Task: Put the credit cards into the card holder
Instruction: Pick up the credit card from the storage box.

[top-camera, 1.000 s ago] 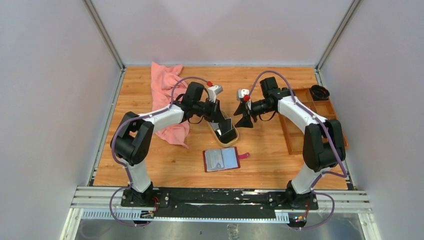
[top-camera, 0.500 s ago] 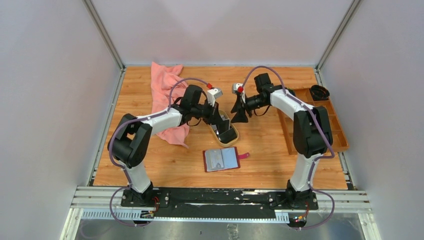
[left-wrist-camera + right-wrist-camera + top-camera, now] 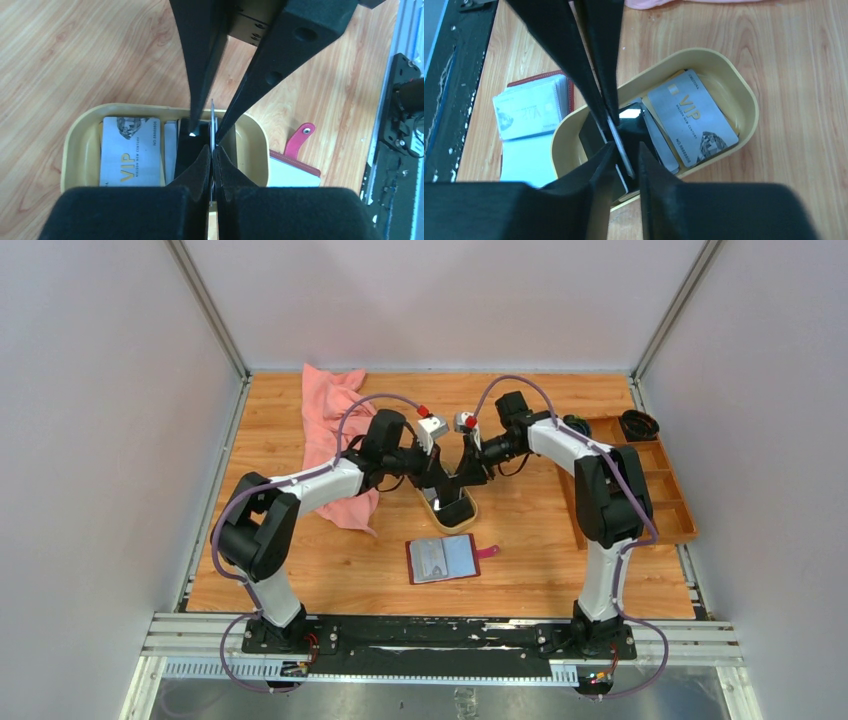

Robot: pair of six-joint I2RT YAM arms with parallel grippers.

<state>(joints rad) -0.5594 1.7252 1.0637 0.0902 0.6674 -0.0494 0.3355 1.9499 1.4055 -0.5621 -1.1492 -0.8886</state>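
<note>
top view, dish: oval tan dish (image 3: 471, 516) mid-table (image 3: 300, 575), both grippers meet right above it
top view, left gripper: left gripper (image 3: 449, 485) reaches in from 10 o'clock, tips over the dish
top view, right gripper: right gripper (image 3: 463, 478) reaches in from 2 o'clock, tips just beside the left's
top view, card holder: card holder (image 3: 443, 558) lies open and flat at 6 o'clock of the dish, near but not touching, strap out toward 3 o'clock
top view, rest: pink cloth (image 3: 328, 425) at 10 o'clock of the dish; wooden tray (image 3: 665, 512) at 3 o'clock, well apart
left wrist, left gripper: left gripper (image 3: 212, 150) pinched tight on held card (image 3: 212, 116); card edge-on, upright, above the dish (image 3: 80, 131)
left wrist, right gripper: right gripper (image 3: 207, 131) comes down from 12 o'clock, one finger either side of the same card, narrow V
left wrist, credit cards: credit cards (image 3: 131, 150) in the dish; pale VIP one at the 9 o'clock end, black card (image 3: 186, 152) under the tips
left wrist, card holder: card holder (image 3: 292, 174) at 4 o'clock of the dish
right wrist, right gripper: right gripper (image 3: 626, 150) part-way closed around held card (image 3: 620, 146); a slim gap shows on one side, not clamped
right wrist, left gripper: left gripper (image 3: 608, 119) enters from 12 o'clock, clamped on the card's far end
right wrist, credit cards: credit cards (image 3: 691, 117) lie flat in the dish (image 3: 744, 95), black card (image 3: 593, 134) under the fingers
right wrist, card holder: card holder (image 3: 531, 115) at 9 o'clock of the dish, open, pale card in its pocket
</note>
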